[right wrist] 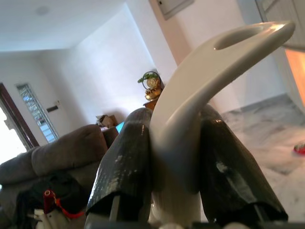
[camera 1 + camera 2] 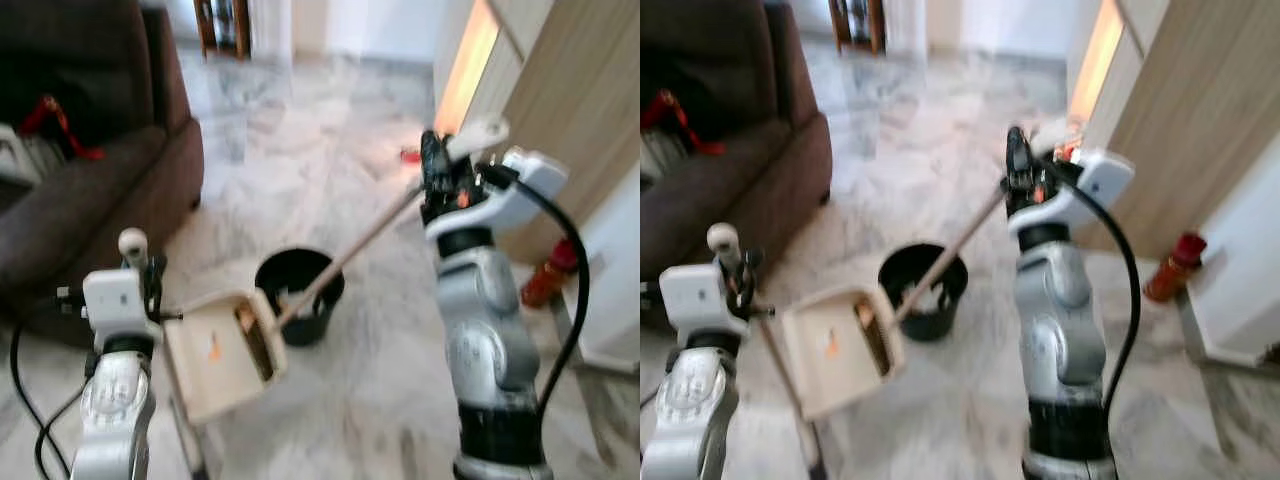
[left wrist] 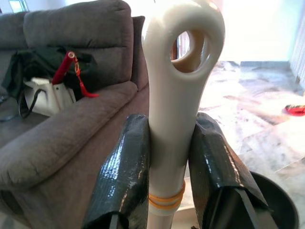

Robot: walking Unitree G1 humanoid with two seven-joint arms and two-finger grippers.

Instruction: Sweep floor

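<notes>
A cream dustpan [image 2: 215,380] hangs tilted just left of a black bin [image 2: 318,320] on the marble floor, with a small orange scrap [image 2: 214,350] inside it. My left gripper [image 3: 169,157] is shut on the broom handle [image 3: 183,47], whose looped top [image 2: 132,242] rises above my fingers. My right gripper [image 2: 437,175] is shut on the hooked cream end [image 1: 228,52] of the dustpan's handle. The dustpan's handle [image 2: 350,255] slants down over the bin, and the broom's brush head [image 2: 258,335] sits on the near side of the dustpan.
A dark grey sofa [image 2: 80,190] stands close on the left, with a white bag [image 3: 45,98] on its seat. A wooden cabinet [image 2: 570,110] and a red bottle [image 2: 545,275] are on the right. A small red object [image 2: 410,155] lies on the floor farther ahead.
</notes>
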